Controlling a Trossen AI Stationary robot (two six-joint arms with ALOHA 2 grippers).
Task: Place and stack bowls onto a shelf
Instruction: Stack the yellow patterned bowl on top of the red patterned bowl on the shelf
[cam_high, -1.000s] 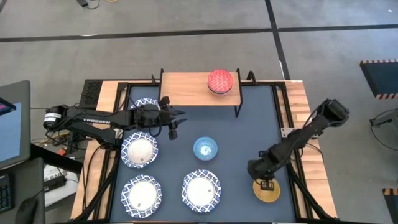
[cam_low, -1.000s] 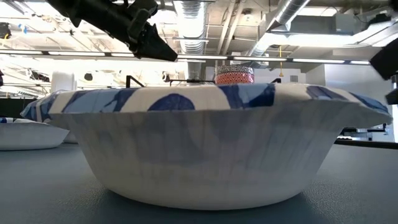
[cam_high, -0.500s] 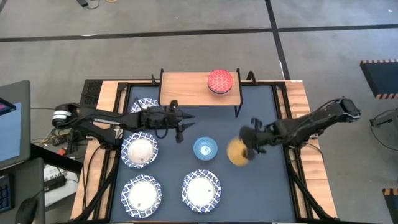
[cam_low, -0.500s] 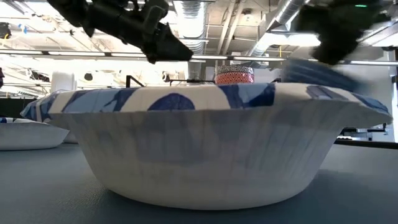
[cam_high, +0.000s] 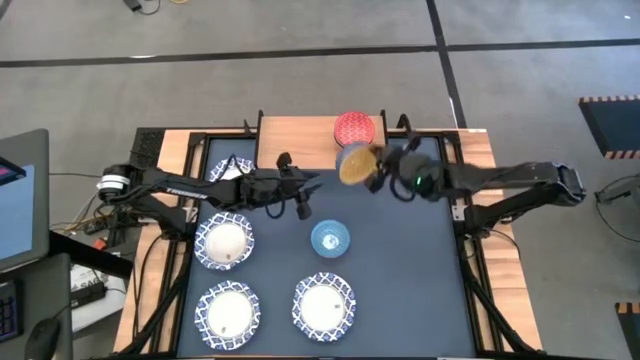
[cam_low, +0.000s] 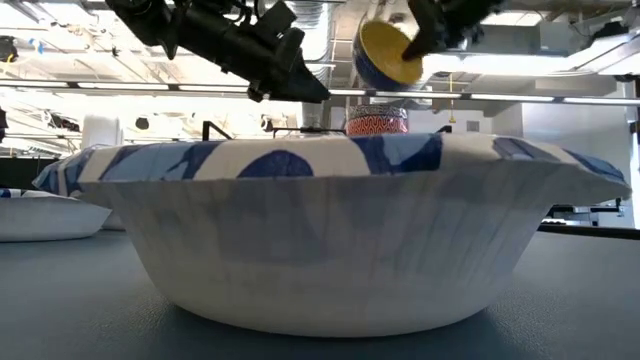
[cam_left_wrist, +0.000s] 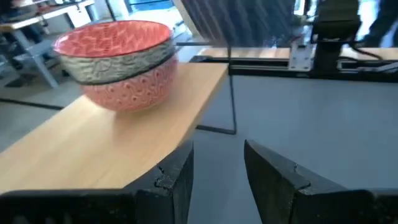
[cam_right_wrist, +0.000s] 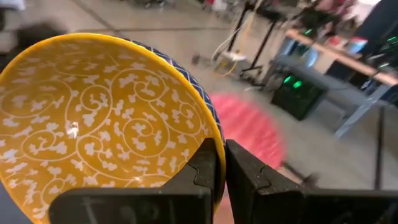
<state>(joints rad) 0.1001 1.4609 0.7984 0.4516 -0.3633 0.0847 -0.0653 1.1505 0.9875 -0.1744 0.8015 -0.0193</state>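
Observation:
A yellow bowl (cam_high: 355, 165) with a blue outside hangs tilted in my right gripper (cam_high: 378, 168), above the table just in front of the shelf (cam_high: 295, 143). It fills the left half of the right wrist view (cam_right_wrist: 93, 124). A red bowl (cam_high: 353, 129) stands on the shelf's wooden board, close behind the yellow one. My left gripper (cam_high: 308, 188) hovers open over the table left of the shelf's middle, holding nothing; its wrist view shows the red bowl (cam_left_wrist: 118, 62) ahead. A light blue bowl (cam_high: 330, 238) sits mid-table. A grey-blue bowl does not show. My right gripper pinches the yellow bowl's rim (cam_right_wrist: 214, 134), one finger inside the bowl and one outside. The fingers come level from the table's right. The bowl is lifted clear and tipped on its side, its opening showing in the low view (cam_low: 385, 55).
White bowls with blue rims rest on the table: two near the front (cam_high: 228, 310) (cam_high: 323, 305), one at left (cam_high: 225, 243), one (cam_high: 232, 168) partly under my left arm. The nearest one (cam_low: 330, 230) fills the low view. Open tabletop (cam_high: 420, 270) lies on the right.
My right gripper lifted the yellow bowl off the table's near right corner and carried it up, left and toward the far edge, to just in front of the red bowl; the bowl tipped on its side. My left gripper moved a little toward the table's right.

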